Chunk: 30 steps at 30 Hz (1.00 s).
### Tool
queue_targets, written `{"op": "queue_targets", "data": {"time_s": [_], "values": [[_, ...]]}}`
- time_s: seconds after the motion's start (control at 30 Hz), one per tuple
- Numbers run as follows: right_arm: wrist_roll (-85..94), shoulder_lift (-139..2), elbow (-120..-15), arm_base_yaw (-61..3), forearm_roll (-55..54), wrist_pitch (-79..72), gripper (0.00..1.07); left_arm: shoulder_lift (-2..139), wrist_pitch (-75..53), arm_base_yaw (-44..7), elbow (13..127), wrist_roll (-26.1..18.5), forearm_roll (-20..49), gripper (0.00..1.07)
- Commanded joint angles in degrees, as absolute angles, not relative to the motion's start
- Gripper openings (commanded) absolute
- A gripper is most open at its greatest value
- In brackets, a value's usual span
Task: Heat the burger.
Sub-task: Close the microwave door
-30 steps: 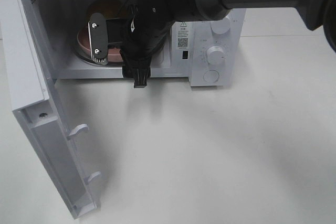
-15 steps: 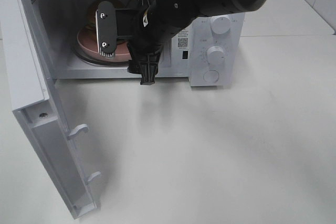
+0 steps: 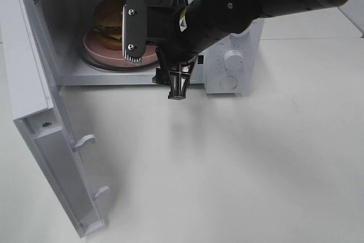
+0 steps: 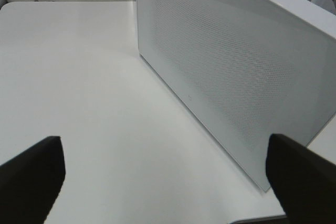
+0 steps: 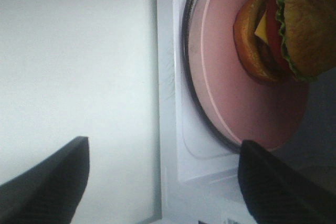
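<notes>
The burger [image 3: 108,22] sits on a pink plate [image 3: 94,44] on the turntable inside the open white microwave [image 3: 227,83]. In the right wrist view the burger [image 5: 283,30] lies at the far side of the plate [image 5: 231,103]. My right gripper [image 3: 154,61] hangs just in front of the cavity mouth, apart from the plate, with its jaws spread wide and empty. Its two dark fingertips frame the right wrist view [image 5: 163,187]. My left gripper [image 4: 168,177] is open and empty beside a white dotted panel of the microwave [image 4: 236,61]. It is out of the exterior view.
The microwave door [image 3: 34,78] stands swung open at the left, with two latch hooks [image 3: 85,140] on its inner edge. The control knobs [image 3: 233,58] are on the microwave's right side, behind my right arm. The white tabletop [image 3: 239,163] stretches in front.
My right gripper has drawn back out of the cavity and to the right. The burger and plate, partly covered before, now show inside the microwave.
</notes>
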<state>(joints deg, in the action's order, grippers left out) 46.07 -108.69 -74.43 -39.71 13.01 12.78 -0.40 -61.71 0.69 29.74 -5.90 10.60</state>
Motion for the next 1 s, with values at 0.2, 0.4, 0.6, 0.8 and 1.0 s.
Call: {"op": "queue_targets", "data": {"time_s": [0.2, 0.4, 0.6, 0.8, 1.0], "values": [[35.8, -101.1, -65.7, -39.6, 13.2, 12.3, 0.76, -1.3, -61.1, 0.5, 29.5, -6.0, 10.8, 0.95], [29.6, -96.4, -59.5, -39.6, 13.1, 12.4, 0.76, -1.3, -61.1, 0.5, 29.5, -6.0, 10.8, 0.95], [20.5, -91.1, -54.0, -39.6, 13.0, 12.3, 0.76, -1.3, -61.1, 0.5, 29.5, -6.0, 10.8, 0.95], [9.5, -84.7, -48.0, -39.6, 13.0, 12.4, 0.76, -1.3, -61.1, 0.5, 29.5, -6.0, 10.8, 0.95], [0.0, -79.2, -43.3, -39.6, 12.8, 13.5, 0.76, -1.3, -61.1, 0.5, 29.5, -6.0, 10.8, 0.95]]}}
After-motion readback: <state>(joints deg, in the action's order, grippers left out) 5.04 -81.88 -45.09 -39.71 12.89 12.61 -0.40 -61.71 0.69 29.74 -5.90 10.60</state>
